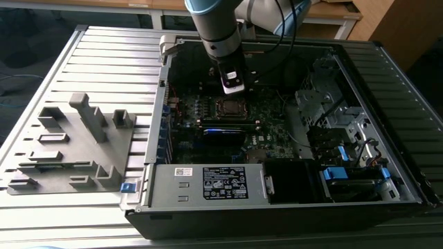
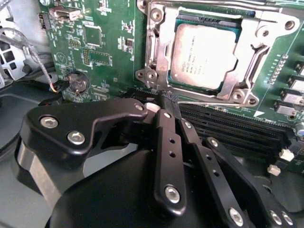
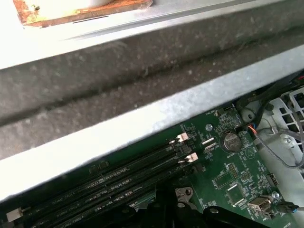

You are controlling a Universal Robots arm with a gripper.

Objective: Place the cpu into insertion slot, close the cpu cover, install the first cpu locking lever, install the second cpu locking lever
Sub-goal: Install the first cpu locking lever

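Note:
The cpu (image 2: 204,56), a silver-grey square chip, lies flat in its socket on the green motherboard (image 2: 109,42). The cpu cover (image 2: 160,59), a silvery frame, lies down around the chip, which shows through its opening. A thin metal lever (image 2: 213,5) runs along the socket's far edge; I cannot tell whether it is latched. My gripper (image 2: 159,103) hangs just beside the socket with its black fingers (image 2: 166,142) together and nothing between them. In the exterior view the gripper (image 1: 233,91) hovers just behind the cpu (image 1: 229,107) inside the open case.
Black memory slots (image 2: 237,130) run beside the socket, with a coin battery (image 2: 77,81) and cables nearby. The case wall (image 3: 142,118) stands close. A power supply (image 1: 207,184), drive cages (image 1: 332,114) and a grey fixture (image 1: 69,145) on the slatted table surround the work area.

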